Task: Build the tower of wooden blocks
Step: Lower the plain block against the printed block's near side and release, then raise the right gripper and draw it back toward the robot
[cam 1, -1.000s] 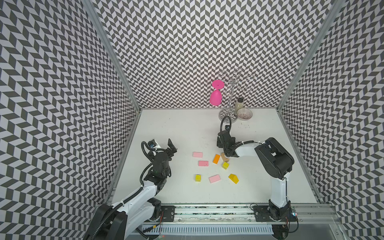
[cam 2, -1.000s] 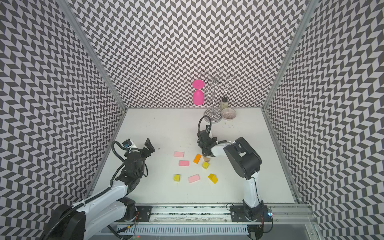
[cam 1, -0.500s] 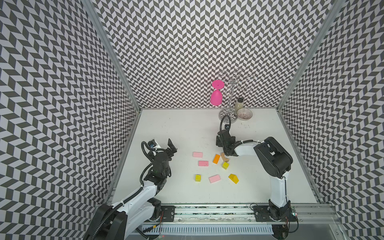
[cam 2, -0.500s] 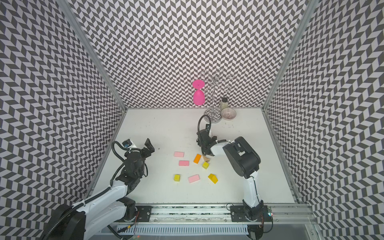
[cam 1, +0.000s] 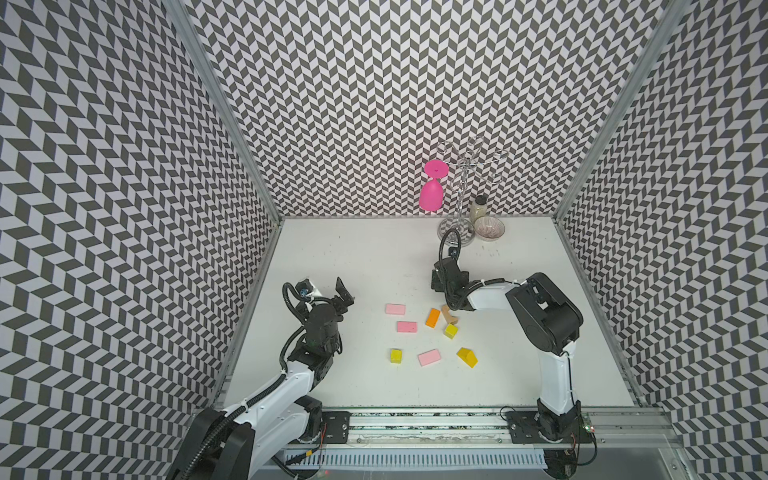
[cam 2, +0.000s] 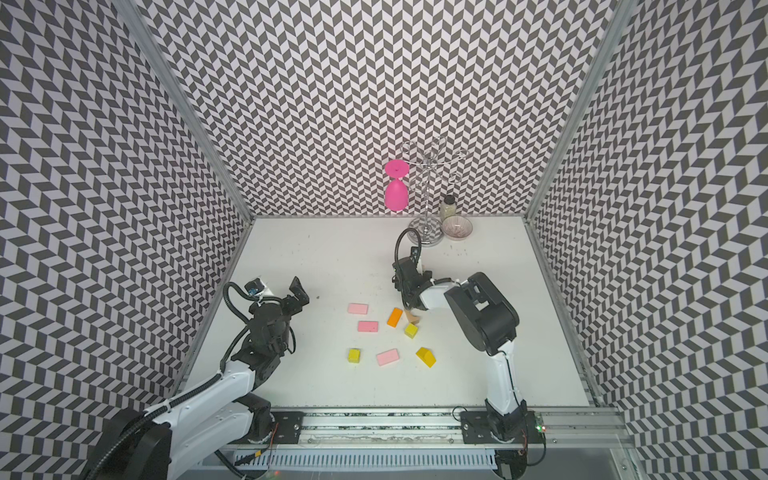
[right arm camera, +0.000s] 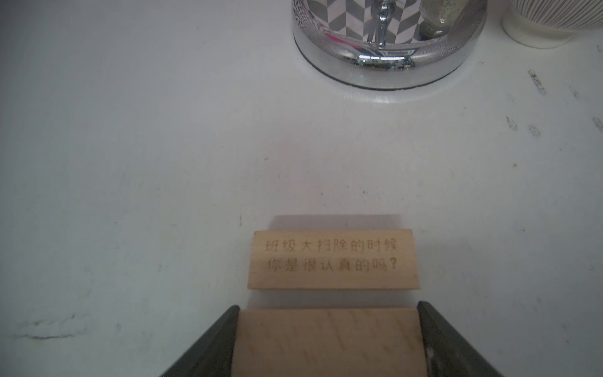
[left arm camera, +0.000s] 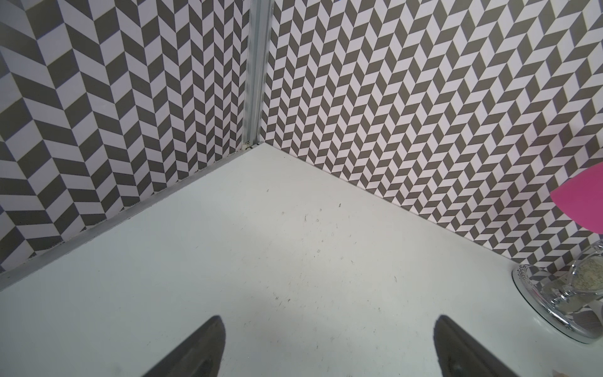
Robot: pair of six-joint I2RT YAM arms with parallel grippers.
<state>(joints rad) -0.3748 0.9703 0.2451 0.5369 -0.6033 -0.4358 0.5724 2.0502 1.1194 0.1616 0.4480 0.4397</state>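
- Grip: my right jaws clamp a tan bar (right arm camera: 329, 342), with both inner faces pressed against its ends.
- Just beyond it, a 2nd tan bar (right arm camera: 332, 259) with engraved characters lies flat on the table (right arm camera: 130, 163), parallel to the first across a narrow gap. The chrome stand (right arm camera: 385, 49) sits farther on.
- My left jaws stand wide apart above the table, holding nothing.
- Beside my right arm lie 3 pink bars (cam 1: 395, 308), 1 orange bar (cam 1: 432, 318), 2 yellow cubes (cam 1: 451, 331), 1 yellow roof piece (cam 1: 467, 357) and 1 tan arch (cam 1: 449, 316), all unstacked.
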